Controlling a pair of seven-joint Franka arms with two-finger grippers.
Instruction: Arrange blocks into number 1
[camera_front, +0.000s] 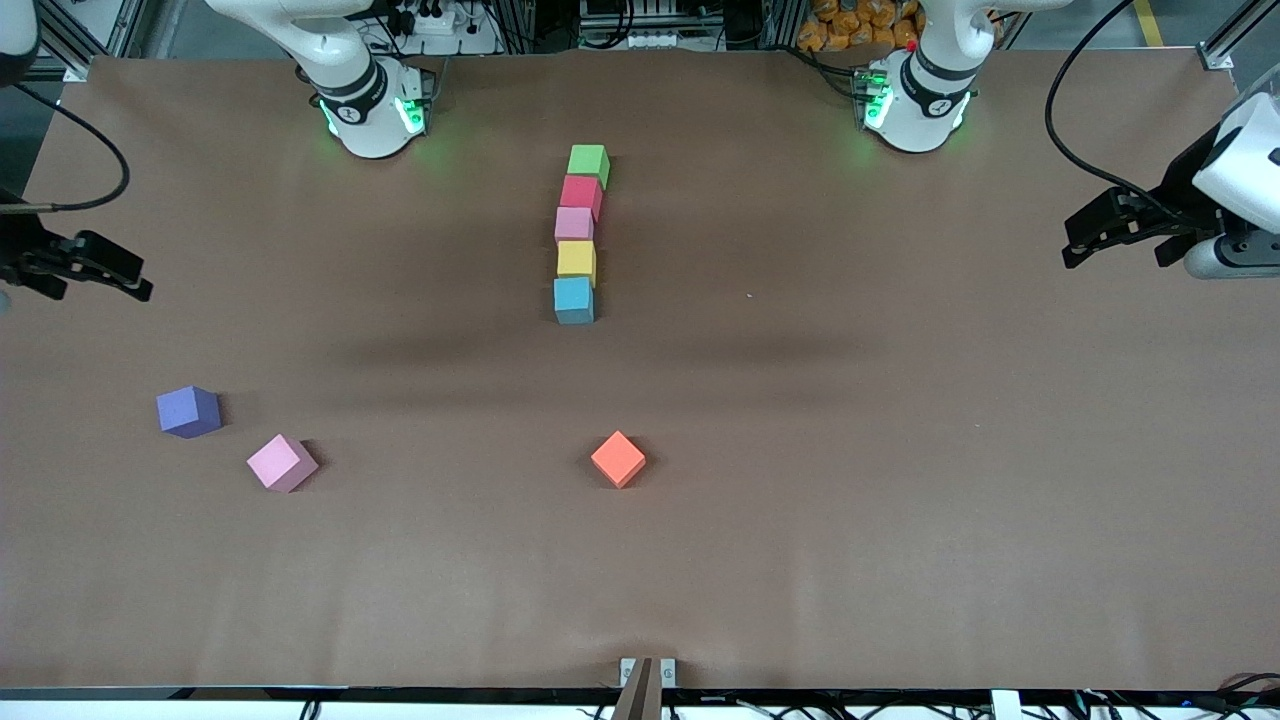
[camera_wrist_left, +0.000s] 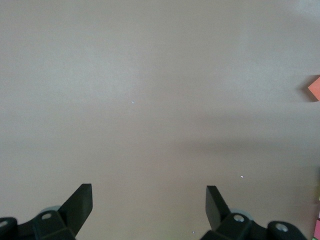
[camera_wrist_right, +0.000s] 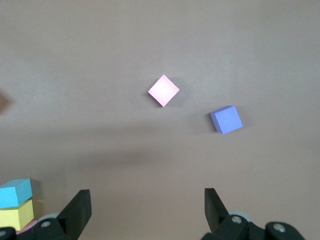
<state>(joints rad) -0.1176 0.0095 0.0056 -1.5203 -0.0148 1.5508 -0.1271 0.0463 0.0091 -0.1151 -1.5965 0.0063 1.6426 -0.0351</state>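
Five blocks stand in a straight column mid-table: green (camera_front: 588, 162), red (camera_front: 581, 194), pink (camera_front: 574, 225), yellow (camera_front: 576, 260) and light blue (camera_front: 574, 300), the green one farthest from the front camera. Three blocks lie loose nearer the camera: purple (camera_front: 188, 411) (camera_wrist_right: 226, 120) and a second pink (camera_front: 282, 462) (camera_wrist_right: 163, 90) toward the right arm's end, and orange (camera_front: 618, 459) (camera_wrist_left: 315, 88) below the column. My left gripper (camera_front: 1070, 243) (camera_wrist_left: 149, 197) hovers open and empty over the table's left-arm end. My right gripper (camera_front: 135, 278) (camera_wrist_right: 147, 202) hovers open and empty over the right-arm end.
Brown table cover (camera_front: 900, 450) spreads wide on both sides of the column. The arm bases (camera_front: 375, 110) (camera_front: 915, 100) stand along the edge farthest from the front camera. The right wrist view catches the light blue (camera_wrist_right: 15, 192) and yellow (camera_wrist_right: 16, 217) blocks at its margin.
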